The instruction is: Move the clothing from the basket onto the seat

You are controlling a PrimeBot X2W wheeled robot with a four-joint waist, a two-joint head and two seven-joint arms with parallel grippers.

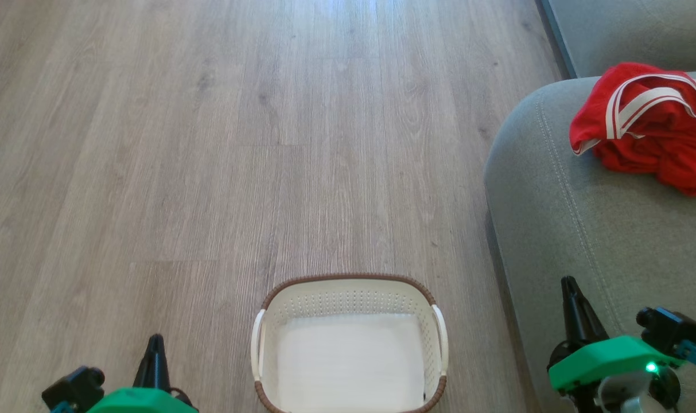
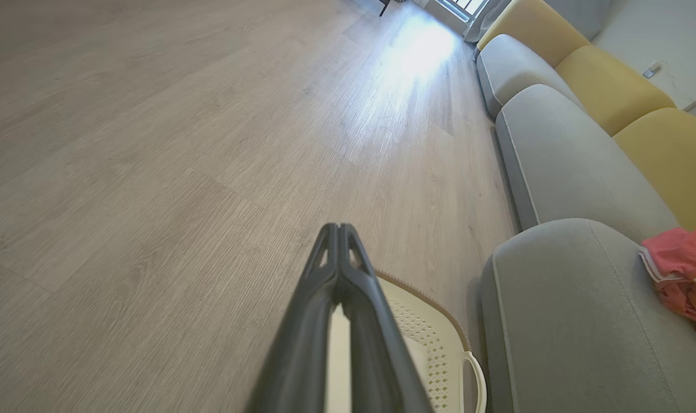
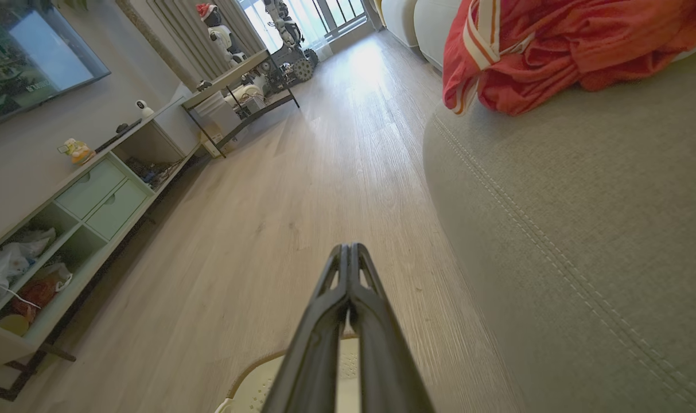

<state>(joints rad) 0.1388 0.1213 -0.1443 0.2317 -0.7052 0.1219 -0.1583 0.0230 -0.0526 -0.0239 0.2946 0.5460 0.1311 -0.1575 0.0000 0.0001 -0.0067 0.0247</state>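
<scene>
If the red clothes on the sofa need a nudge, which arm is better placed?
Right, probably. The right gripper, shut, sits by the seat, nearer the clothing; the left gripper, shut, is across the empty basket.

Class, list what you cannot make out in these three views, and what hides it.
- Head view: the clothing runs off the right edge; one garment or two, unclear.
- Head view: the basket loses its near end to the bottom edge.
- Right wrist view: shelf clutter is too small to identify.
</scene>
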